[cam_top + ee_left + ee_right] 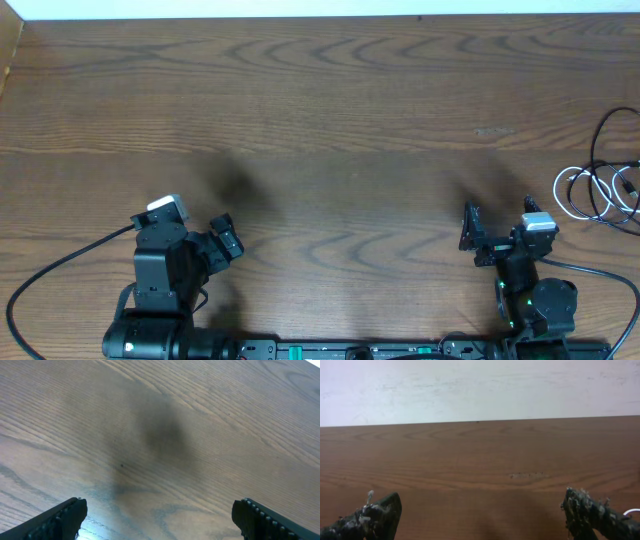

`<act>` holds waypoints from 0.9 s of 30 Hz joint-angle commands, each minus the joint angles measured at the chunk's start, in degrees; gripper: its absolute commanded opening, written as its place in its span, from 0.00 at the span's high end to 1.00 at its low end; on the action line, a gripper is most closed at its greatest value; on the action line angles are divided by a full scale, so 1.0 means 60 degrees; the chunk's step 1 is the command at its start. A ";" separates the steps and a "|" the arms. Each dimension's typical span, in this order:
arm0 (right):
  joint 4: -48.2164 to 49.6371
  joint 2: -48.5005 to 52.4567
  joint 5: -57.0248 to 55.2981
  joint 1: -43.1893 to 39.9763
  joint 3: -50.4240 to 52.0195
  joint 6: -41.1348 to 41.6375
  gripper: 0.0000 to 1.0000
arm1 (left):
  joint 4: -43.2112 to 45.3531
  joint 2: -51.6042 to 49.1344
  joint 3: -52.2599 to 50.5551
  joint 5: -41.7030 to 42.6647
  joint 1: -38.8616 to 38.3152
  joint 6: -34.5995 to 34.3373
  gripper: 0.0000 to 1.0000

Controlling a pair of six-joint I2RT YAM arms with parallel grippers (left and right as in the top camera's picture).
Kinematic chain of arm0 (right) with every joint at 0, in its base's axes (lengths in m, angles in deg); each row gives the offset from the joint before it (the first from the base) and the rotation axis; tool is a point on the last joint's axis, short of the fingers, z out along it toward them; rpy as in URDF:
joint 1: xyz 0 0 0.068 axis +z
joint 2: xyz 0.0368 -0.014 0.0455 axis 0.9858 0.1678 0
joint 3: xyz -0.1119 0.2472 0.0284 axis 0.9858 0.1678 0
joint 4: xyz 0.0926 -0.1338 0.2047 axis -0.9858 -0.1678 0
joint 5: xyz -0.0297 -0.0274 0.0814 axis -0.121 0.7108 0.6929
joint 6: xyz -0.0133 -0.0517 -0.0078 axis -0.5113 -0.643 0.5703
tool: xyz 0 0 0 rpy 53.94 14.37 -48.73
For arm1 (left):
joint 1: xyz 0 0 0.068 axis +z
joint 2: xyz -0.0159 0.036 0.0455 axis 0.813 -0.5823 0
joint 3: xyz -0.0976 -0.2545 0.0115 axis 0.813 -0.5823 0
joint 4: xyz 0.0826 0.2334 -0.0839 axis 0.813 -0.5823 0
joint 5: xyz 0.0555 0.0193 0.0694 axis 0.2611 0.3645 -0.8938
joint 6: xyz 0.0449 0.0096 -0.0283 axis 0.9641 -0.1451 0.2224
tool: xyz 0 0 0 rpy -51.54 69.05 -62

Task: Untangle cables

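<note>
The cables lie in a small tangle at the table's far right edge in the overhead view: a white cable (578, 192) coiled in loops, with thin black cables (604, 150) crossing it and running off the frame. A sliver of the white cable (633, 511) shows at the right edge of the right wrist view. My right gripper (498, 220) is open and empty, to the left of the tangle and apart from it; it also shows in its wrist view (480, 512). My left gripper (227, 238) is open and empty at the near left, over bare wood in its wrist view (160, 517).
The wooden table (320, 110) stretches to a white wall at the back. The arms' thick black cables (60, 262) trail along the front edge by both bases.
</note>
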 commanded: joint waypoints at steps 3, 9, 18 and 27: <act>-0.0047 -0.0044 -0.0084 0.0073 0.0011 -0.0025 0.01 | -0.0098 0.0109 -0.0036 -0.0051 0.0040 0.0127 0.02; -0.0047 -0.0044 -0.0084 0.0073 0.0011 -0.0025 0.01 | -0.0087 0.1395 -0.0532 -0.0444 0.0051 0.0131 0.02; -0.0047 -0.0044 -0.0084 0.0073 0.0011 -0.0025 0.01 | 0.3821 0.4222 -0.3679 -0.0838 0.0051 0.0743 0.02; -0.0047 -0.0044 -0.0084 0.0073 0.0011 -0.0025 0.01 | 0.9125 0.5147 -0.6419 -0.0776 0.0058 0.1242 0.02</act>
